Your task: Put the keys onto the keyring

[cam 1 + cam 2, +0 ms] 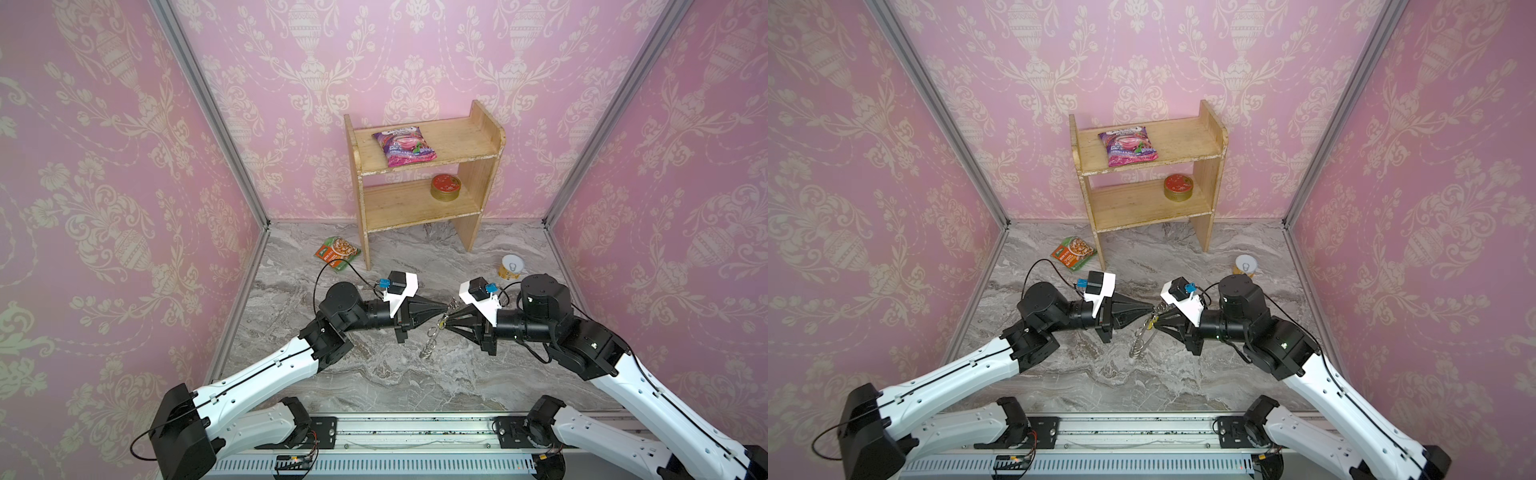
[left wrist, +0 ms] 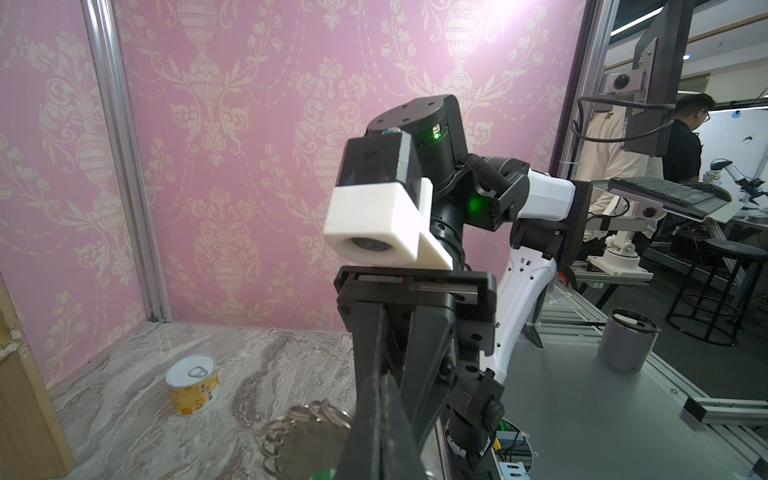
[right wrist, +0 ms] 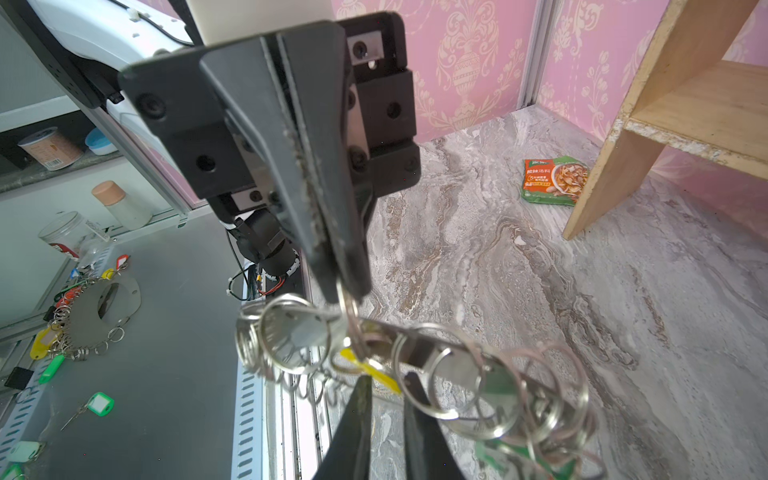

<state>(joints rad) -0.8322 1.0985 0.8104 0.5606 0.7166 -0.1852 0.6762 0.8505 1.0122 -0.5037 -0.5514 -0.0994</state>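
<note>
The keyring (image 1: 433, 334) (image 1: 1142, 334), a flat grey metal ring rimmed with wire loops, hangs edge-on above the marble floor between both grippers. My left gripper (image 1: 446, 308) (image 1: 1152, 308) (image 2: 381, 378) is shut on one wire loop at the ring's top; in the right wrist view its tips (image 3: 347, 291) pinch that loop above the keyring (image 3: 455, 368). My right gripper (image 1: 448, 326) (image 3: 386, 375) faces it, jaws a narrow gap apart, with the yellow key tag (image 3: 374, 371) (image 1: 443, 320) across their tips. A green tag (image 3: 515, 455) hangs lower among the loops.
A wooden shelf (image 1: 424, 208) at the back holds a pink packet (image 1: 403, 145) and a gold tin (image 1: 445, 188). A soup packet (image 1: 337, 252) and a small can (image 1: 512, 268) lie on the floor. Outside the cell, a second ring with tags (image 3: 95, 316) lies on a bench.
</note>
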